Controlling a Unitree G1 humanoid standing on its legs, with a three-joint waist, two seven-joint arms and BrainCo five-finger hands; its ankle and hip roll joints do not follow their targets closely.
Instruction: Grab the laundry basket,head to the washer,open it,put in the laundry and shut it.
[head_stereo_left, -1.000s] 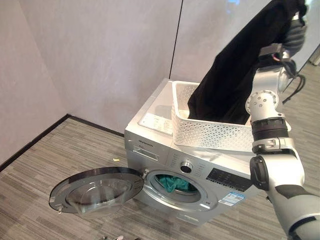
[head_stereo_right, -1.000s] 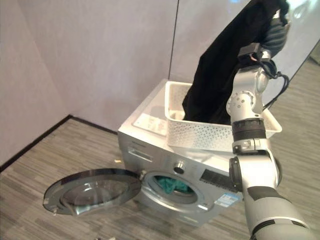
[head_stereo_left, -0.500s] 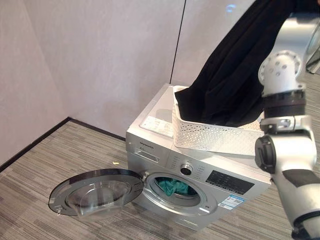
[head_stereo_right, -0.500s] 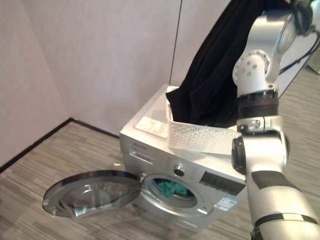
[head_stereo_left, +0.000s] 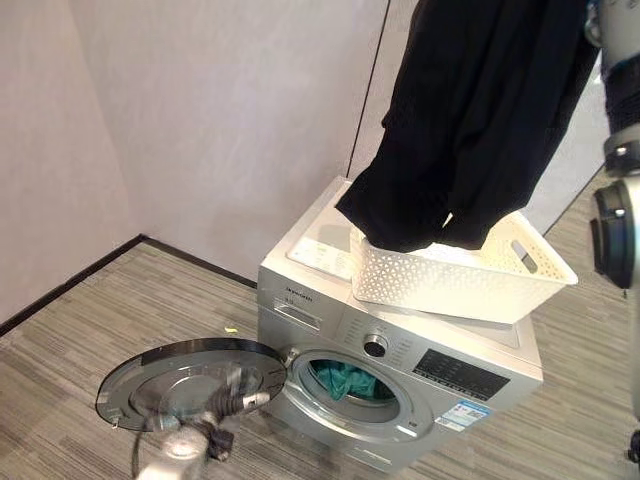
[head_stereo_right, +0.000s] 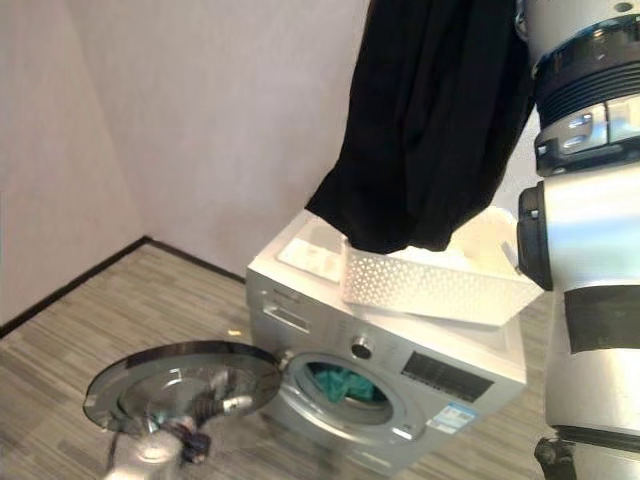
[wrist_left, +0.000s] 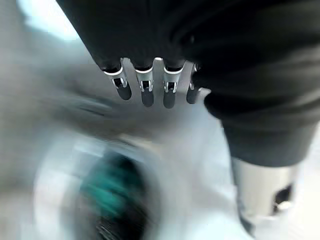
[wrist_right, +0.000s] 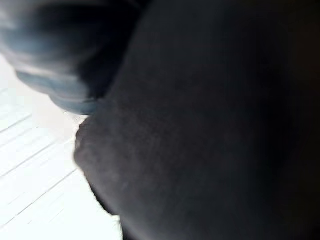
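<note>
A black garment (head_stereo_left: 480, 110) hangs high in the air from my right hand (wrist_right: 55, 60), and its lower end dangles just over the white laundry basket (head_stereo_left: 450, 282). The basket stands on top of the silver washer (head_stereo_left: 310, 300). The washer's round door (head_stereo_left: 190, 382) is swung wide open to the left. Teal cloth (head_stereo_left: 340, 378) lies in the drum. My left hand (head_stereo_left: 228, 408) is low in front of the open door, its fingers (wrist_left: 145, 85) straight and holding nothing. In the left wrist view the teal cloth (wrist_left: 107, 192) shows past them.
The washer stands against a pale wall near a room corner, on grey striped flooring (head_stereo_left: 80, 340). A small yellow scrap (head_stereo_left: 231, 328) lies on the floor left of the washer. Open floor spreads to the left and in front of the door.
The black garment has been lifted much higher, nearly out of the basket. My left hand has come up into view by the open door. The camera has shifted a little.
</note>
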